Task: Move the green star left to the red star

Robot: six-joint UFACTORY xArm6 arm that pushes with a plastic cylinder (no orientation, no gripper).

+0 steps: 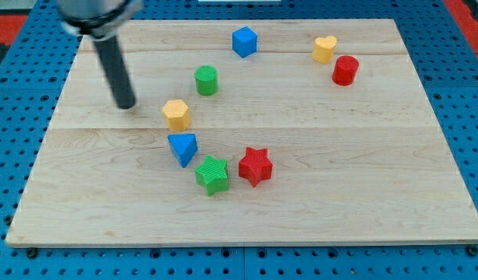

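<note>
1. Camera view shows the green star [213, 174] low on the wooden surface [363, 194], a little toward the view's left of centre, sitting just beside the red star [255, 166] and already on its left side; the two look nearly touching, though I cannot tell if they actually meet.
2. Just up and to the left of the green star is a blue triangle block [183, 148], close enough that it seems to touch or nearly touch the star's upper corner.
3. Above that sits a yellow hexagon block [176, 114], and further up a green cylinder [207, 80].
4. Near the view's top stands a blue cube [244, 41]; over at the top right are a yellow heart [325, 49] and a red cylinder [345, 70], well apart from the stars.
5. The end effector is a plain dark rod with nothing to open or close, and it holds nothing; my tip [126, 105] rests on the surface at the view's upper left, well apart from the green star and to the left of the yellow hexagon.
6. By my judgement the task looks almost finished or done. If a last nudge is wanted, the tip should come round below the blue triangle and press the green star gently rightward, from its left side, so the triangle is not dragged along and the red star is not knocked away.
</note>
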